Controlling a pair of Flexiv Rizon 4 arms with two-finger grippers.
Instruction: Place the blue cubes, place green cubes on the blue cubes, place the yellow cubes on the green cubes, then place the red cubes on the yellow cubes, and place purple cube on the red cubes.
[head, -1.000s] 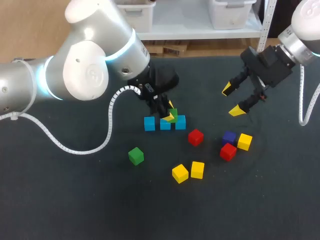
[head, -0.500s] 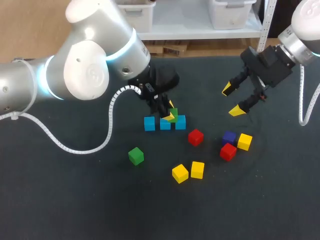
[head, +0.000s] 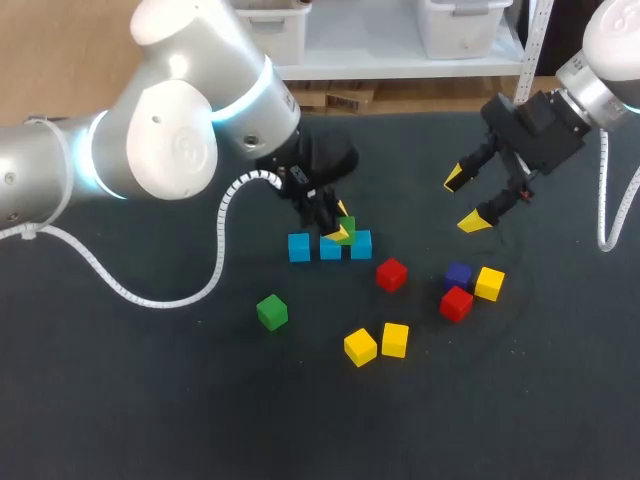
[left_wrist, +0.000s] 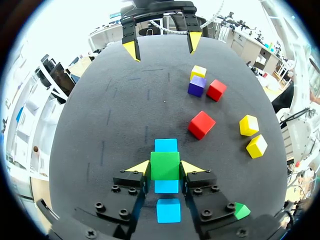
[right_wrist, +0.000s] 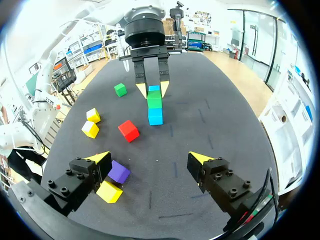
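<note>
Green cube (left_wrist: 165, 165), clamped in the left tool (left_wrist: 165, 169), sits over the blue cubes (left_wrist: 165, 145) to start the second layer, while the right tool (head: 463, 200) hovers at two o'clock, fingers apart.

Bright, even overhead light. The cubes (head: 391, 273) cast faint shadows on the dark table (head: 150, 410). The left arm's (head: 170, 135) shell gleams.

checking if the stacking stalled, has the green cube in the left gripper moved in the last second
No. In the head view the green cube, held by the left gripper, keeps the same offset from the left blue cube as before.
</note>
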